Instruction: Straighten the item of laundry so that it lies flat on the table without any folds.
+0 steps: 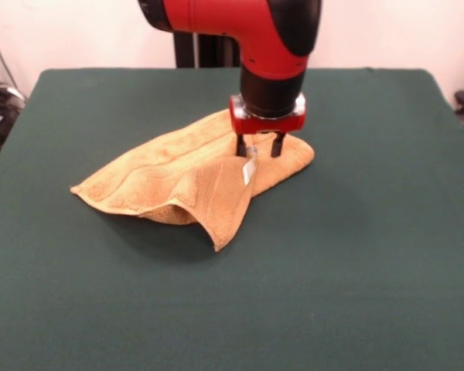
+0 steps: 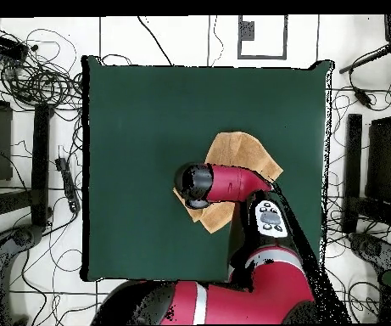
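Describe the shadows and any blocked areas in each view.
Front view: the towel casts a soft dark shadow on the table beneath its lifted near edge; the open tool is unobscured. Overhead view: the arm covers the tool and much of the towel.

Front view: the towel (image 1: 182, 174) lies on the tabletop (image 1: 356, 255), near the middle and slightly toward the far side, folded over itself, one corner flap pointing to the near edge. The tool (image 1: 258, 147) stands directly above the towel's right part, its two fingers (image 1: 240, 145) spread apart and touching the cloth. A small tag (image 1: 249, 171) sits just before the tool. Overhead view: the arm (image 2: 232, 182) covers the towel's (image 2: 241, 153) middle; cables (image 2: 37, 76) lie on the floor left of the tabletop (image 2: 148, 119).
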`<state>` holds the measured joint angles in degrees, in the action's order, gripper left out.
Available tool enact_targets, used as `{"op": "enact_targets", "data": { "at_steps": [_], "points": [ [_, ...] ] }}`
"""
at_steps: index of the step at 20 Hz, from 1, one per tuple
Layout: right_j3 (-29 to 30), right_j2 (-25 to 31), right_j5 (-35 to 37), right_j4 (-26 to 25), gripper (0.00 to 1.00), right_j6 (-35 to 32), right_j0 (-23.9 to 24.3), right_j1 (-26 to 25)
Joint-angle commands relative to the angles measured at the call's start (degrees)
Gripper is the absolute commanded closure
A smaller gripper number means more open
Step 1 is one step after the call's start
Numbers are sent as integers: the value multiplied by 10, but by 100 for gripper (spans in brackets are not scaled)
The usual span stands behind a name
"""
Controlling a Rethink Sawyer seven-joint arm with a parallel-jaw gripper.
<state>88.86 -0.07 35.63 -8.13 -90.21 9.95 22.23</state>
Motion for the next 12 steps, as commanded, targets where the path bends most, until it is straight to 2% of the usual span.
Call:
{"op": "enact_targets", "data": {
  "at_steps": [1,12],
  "points": [
    [-56,32,36,43,0,-116,-28,-44],
    [-105,33,91,44,0,-102,-25,-59]
  ]
}}
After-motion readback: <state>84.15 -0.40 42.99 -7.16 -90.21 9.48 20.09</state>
